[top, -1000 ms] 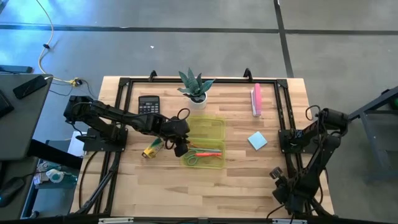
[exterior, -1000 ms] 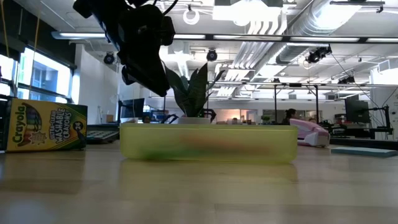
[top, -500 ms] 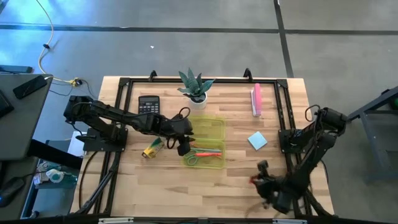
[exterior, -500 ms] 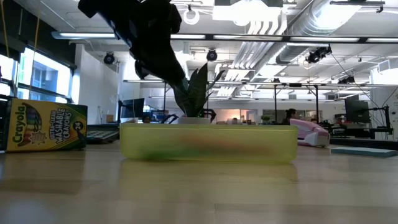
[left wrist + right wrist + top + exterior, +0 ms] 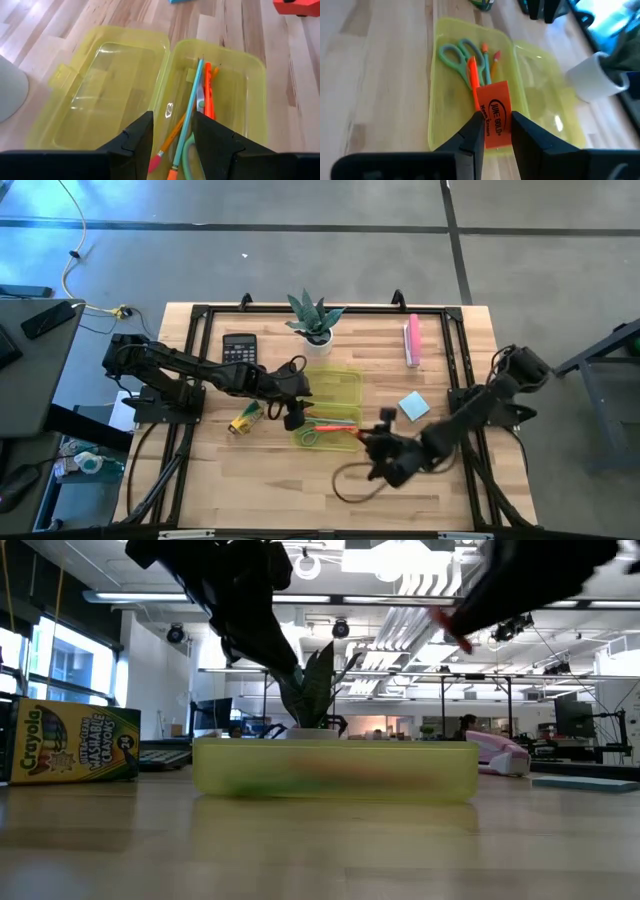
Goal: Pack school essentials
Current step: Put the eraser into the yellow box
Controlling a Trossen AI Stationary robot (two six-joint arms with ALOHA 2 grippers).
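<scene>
An open yellow-green translucent case (image 5: 335,408) lies mid-table, its lid flat beside the tray. In the tray (image 5: 470,85) lie green-handled scissors (image 5: 454,54), an orange pen (image 5: 473,75), a green pen (image 5: 189,115) and a pencil (image 5: 172,137). My right gripper (image 5: 383,448) hovers at the case's near right end, shut on a small red piece (image 5: 495,112). My left gripper (image 5: 292,412) hangs open over the case's left end, touching nothing. The yellow crayon box (image 5: 245,420) and the light-blue notepad (image 5: 413,407) lie on the table. My right gripper pinches the flat red piece between its two fingers (image 5: 472,135), on its lower part (image 5: 495,131). The printed upper part sticks out past the fingertips. The fingers come slanting down from the table's near right side. The piece is lifted clear above the case's near rim.
A black calculator (image 5: 238,347) and a potted plant (image 5: 316,322) stand at the far edge, and a long pink bar (image 5: 412,340) lies far right. A black frame rail (image 5: 455,360) runs along the right side. Bare wood lies near the front edge.
My right arm has swung from the table's near right corner leftward and toward the case, carrying the red piece, which now hangs over the case's near right end. My left gripper has tipped a little above the case's left end.
</scene>
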